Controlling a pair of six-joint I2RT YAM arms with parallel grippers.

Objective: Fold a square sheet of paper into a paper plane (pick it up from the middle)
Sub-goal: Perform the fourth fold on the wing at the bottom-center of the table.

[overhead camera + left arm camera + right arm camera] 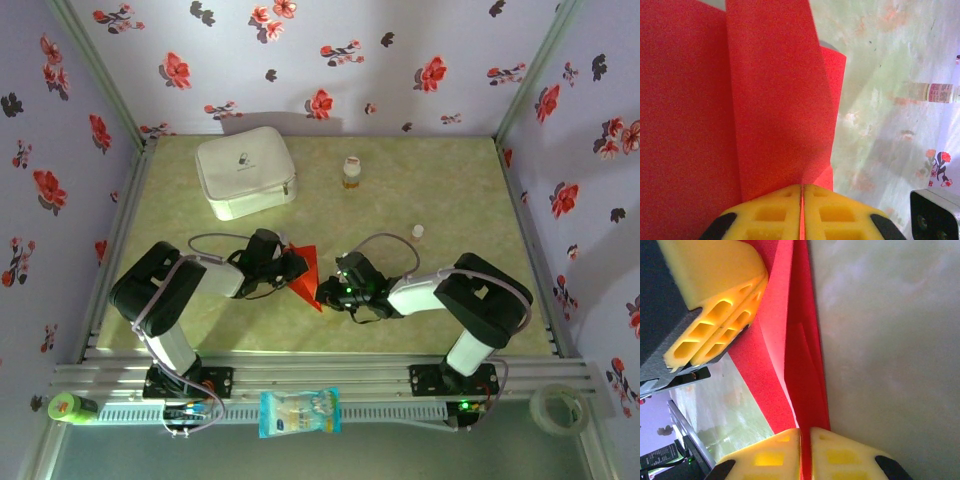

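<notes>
Folded red paper (306,272) stretching between the arms, left gripper (801,200) pinching one edge, right gripper (805,440) slightly open around seemingly its opposite tip, bare table (450,190) spreading beyond.

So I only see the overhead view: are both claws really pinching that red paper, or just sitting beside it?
Observer: The left wrist view shows the left gripper shut on the red paper, at its edge.
Operator: And the right one?
Observer: Its wrist view shows the right gripper slightly open around a folded edge.
Operator: Folded how?
Observer: In overlapping layers, one flap over another.
</notes>
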